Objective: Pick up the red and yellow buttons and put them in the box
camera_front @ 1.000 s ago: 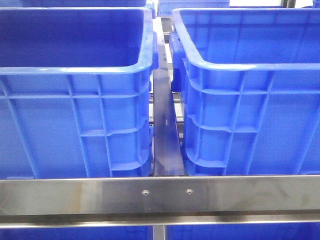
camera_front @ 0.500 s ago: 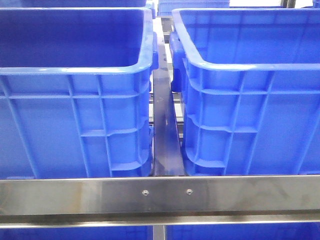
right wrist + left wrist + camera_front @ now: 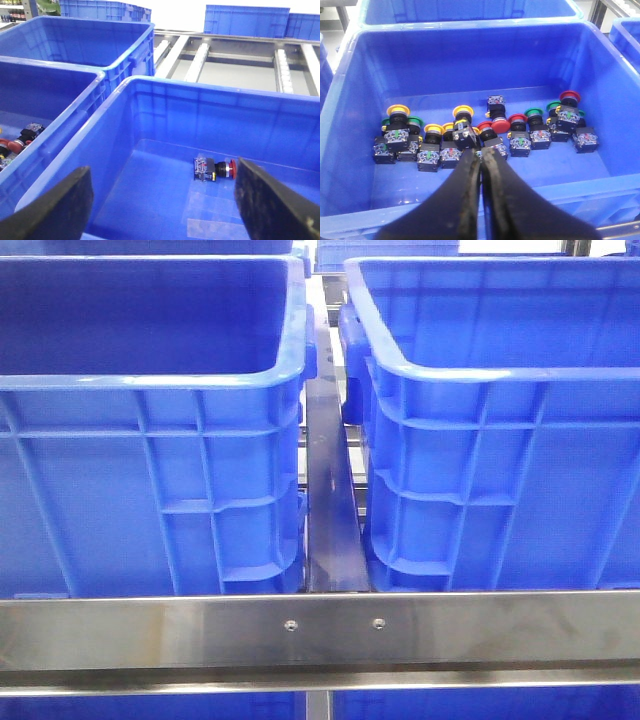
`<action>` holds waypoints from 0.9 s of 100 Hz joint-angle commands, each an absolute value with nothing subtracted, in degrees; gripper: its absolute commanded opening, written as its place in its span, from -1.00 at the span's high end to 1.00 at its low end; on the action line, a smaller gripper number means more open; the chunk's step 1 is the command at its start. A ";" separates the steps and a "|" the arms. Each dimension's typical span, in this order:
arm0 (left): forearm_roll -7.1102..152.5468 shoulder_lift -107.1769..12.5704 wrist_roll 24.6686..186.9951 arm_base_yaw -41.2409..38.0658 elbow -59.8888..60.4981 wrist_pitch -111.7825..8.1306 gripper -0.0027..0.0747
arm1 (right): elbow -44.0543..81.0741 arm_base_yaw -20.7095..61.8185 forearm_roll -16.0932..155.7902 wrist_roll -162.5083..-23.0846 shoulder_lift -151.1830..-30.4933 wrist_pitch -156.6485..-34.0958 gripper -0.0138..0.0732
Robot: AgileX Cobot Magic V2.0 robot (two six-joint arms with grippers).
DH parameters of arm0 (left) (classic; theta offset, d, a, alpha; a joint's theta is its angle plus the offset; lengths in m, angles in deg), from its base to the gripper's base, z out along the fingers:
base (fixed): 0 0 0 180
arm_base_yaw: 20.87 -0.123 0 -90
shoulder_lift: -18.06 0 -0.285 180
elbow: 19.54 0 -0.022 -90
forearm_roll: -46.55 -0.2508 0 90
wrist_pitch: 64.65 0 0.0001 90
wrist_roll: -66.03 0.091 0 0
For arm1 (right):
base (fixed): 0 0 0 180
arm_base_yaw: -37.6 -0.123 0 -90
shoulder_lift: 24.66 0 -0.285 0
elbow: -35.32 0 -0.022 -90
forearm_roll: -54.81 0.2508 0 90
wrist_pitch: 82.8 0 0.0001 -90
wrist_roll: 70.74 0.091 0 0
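Front view is showing two blue crates, the left crate (image 3: 150, 390) and the right crate (image 3: 500, 390), sitting side by side behind a steel rail (image 3: 320, 630). Many buttons (image 3: 480, 132) are lying clustered on the left crate's floor; one red button (image 3: 215, 169) is lying alone in the right crate. Left fingers (image 3: 481, 175) are hanging closed above the cluster, gripping nothing. Right fingers (image 3: 162, 200) are hanging wide apart, empty.

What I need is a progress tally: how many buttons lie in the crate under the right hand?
1. A red-capped button lies on the crate floor, toward the far wall. The nearest floor is out of view, so others may hide there.
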State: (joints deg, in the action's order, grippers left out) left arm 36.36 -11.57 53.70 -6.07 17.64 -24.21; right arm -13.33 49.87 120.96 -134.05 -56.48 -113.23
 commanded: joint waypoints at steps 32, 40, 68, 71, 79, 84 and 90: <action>36.36 -11.99 53.06 -6.29 16.30 -28.63 0.98 | -12.77 49.94 122.62 -134.48 -54.41 -110.09 0.40; 36.36 -11.99 53.06 -6.29 16.30 -28.63 0.98 | -12.77 49.94 122.62 -134.48 -54.41 -110.09 0.80; 36.36 -11.99 53.06 -6.29 16.30 -28.63 0.98 | -12.77 47.86 122.62 -134.48 -54.41 -106.56 0.82; 36.36 -11.99 53.06 -6.29 16.30 -28.63 0.98 | -12.77 47.66 122.62 -134.48 -54.41 -106.55 0.82; 36.36 -11.99 53.06 -6.29 16.30 -28.63 0.98 | -12.77 47.21 122.62 -134.48 -54.41 -106.43 0.82; 36.36 -11.99 53.06 -6.29 16.30 -28.63 0.98 | -12.77 47.12 122.62 -134.48 -54.41 -106.43 0.82; 36.36 -11.99 53.06 -6.29 16.30 -28.63 0.98 | -12.77 47.14 122.62 -134.48 -54.41 -106.37 0.82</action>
State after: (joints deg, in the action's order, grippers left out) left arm 36.44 -11.57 53.70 -6.07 17.64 -24.21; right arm -14.16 47.23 120.83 -134.05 -53.99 -109.00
